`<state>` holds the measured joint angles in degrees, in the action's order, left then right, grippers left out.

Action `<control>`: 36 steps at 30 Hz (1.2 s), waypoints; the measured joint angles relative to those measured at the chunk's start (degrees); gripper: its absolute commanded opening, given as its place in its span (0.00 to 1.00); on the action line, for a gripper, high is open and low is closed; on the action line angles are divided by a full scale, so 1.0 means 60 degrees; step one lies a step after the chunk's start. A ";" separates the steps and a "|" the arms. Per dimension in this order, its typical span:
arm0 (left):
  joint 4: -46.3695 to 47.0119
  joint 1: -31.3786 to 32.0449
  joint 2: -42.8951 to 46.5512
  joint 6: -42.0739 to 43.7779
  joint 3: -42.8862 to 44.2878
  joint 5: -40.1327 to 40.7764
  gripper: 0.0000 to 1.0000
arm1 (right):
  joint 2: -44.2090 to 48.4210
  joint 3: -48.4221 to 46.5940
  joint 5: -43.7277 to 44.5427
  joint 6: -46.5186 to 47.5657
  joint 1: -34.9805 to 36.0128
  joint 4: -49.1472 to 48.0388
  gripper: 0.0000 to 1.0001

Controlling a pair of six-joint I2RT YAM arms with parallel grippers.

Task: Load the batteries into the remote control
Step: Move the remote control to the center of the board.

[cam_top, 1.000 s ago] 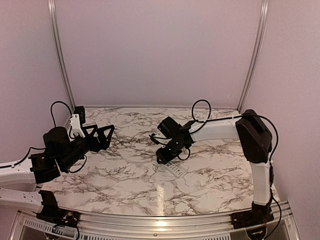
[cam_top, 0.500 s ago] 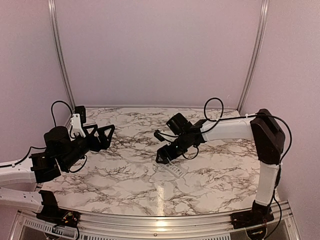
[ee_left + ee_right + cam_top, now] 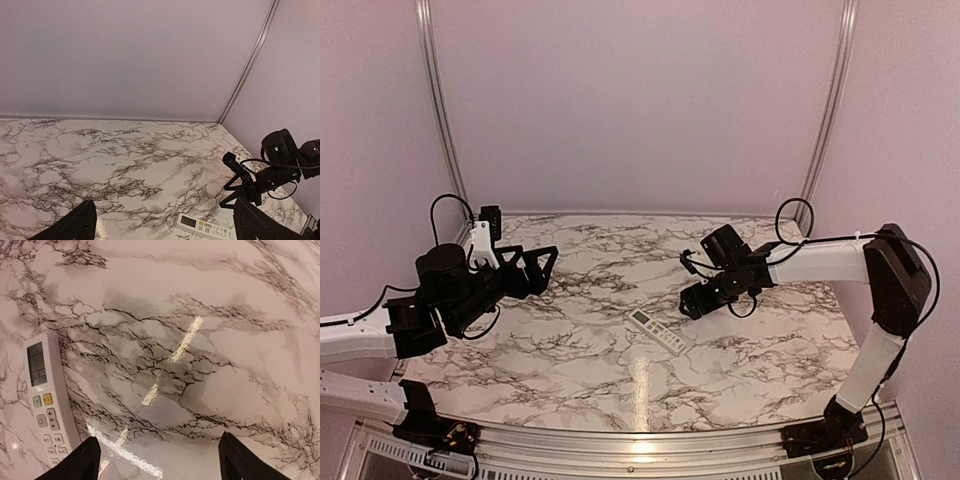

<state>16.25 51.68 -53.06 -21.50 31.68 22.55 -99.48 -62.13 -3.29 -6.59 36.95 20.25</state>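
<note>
Remote [image 3: 657,331] lay face-up on the marble table [image 3: 590,360], just left of the right gripper [image 3: 688,304], fingers spread wide, holding nothing. Left gripper [image 3: 544,265] was spread too, well apart.

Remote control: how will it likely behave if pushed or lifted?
The remote control looks like rigid plastic, so probably stiff and light. Lying flat, face up, it should slide rather than roll. The glossy table suggests it may skid easily.
</note>
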 measured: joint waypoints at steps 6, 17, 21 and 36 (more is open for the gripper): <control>-0.0044 0.0000 -0.0153 -0.0036 0.0135 -0.0051 0.99 | -0.0080 0.0186 0.0754 0.0186 0.0029 0.0135 0.80; -0.0066 0.0000 -0.0342 -0.0036 0.0251 -0.0175 0.99 | -0.0525 0.0528 0.0965 0.0175 0.0692 0.0233 0.80; -0.0066 0.0000 -0.0342 -0.0036 0.0266 -0.0178 0.99 | -0.0528 0.0608 0.0962 0.0102 0.1035 0.0321 0.80; -0.0157 0.0000 -0.0248 -0.0117 0.0266 -0.0186 0.99 | -0.0499 0.0663 -0.0029 -0.0361 0.2142 -0.0175 0.80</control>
<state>15.31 51.68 -54.54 -22.20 33.28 21.43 -102.48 -58.15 -3.46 -8.75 49.80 19.20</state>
